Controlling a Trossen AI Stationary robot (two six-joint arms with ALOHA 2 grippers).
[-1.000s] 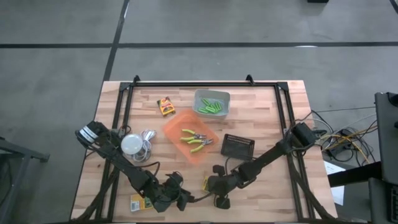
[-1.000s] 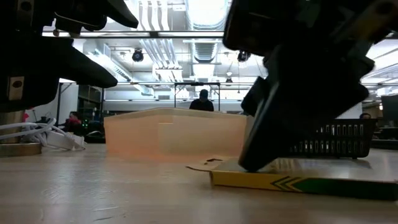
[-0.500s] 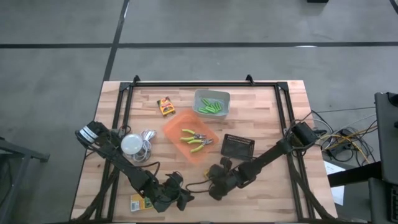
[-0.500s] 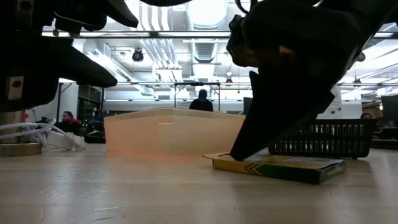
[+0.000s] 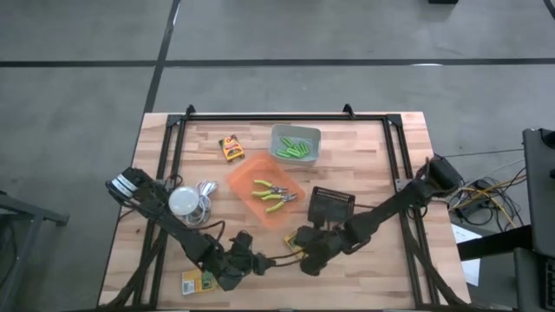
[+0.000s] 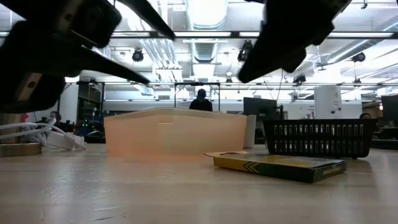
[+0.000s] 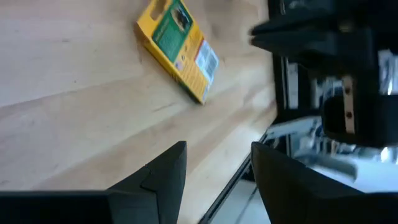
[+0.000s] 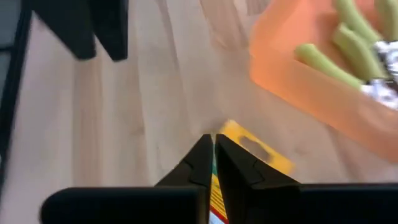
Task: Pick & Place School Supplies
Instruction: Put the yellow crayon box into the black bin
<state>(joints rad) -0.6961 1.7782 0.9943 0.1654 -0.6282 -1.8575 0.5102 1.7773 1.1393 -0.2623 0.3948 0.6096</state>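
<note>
A: Where's your right gripper [image 8: 212,155]?

B: Over the middle of the desk's near edge, the low camera's side. Fingers pressed together, nothing between them. In the low view it hangs clear above the desk [image 5: 381,269].

A: And the box?

B: The yellow-and-green box [image 6: 280,167] lies flat on the wood right under your right gripper, not touching it. It's just in front of the black basket [image 6: 318,137] and beside the orange bin [image 6: 174,133].

A: Your left gripper [image 7: 214,168]?

B: Jaws partly open and empty, low over the near edge, just left of the right one, tips toward it. Its wrist view shows a box lying flat near the desk edge; can't tell which box that is.

A: Other supplies?

B: The second box [image 5: 192,282] is at the near left corner. The third box [image 5: 231,148] sits toward the far edge, left of the grey bin [image 5: 297,132]. Lime-green markers [image 5: 295,149] are in the grey bin. Green-handled pliers [image 5: 270,194] are in the orange bin at desk centre. The white round thing with cable [image 5: 184,201] is by the left edge, under your left arm.
</note>
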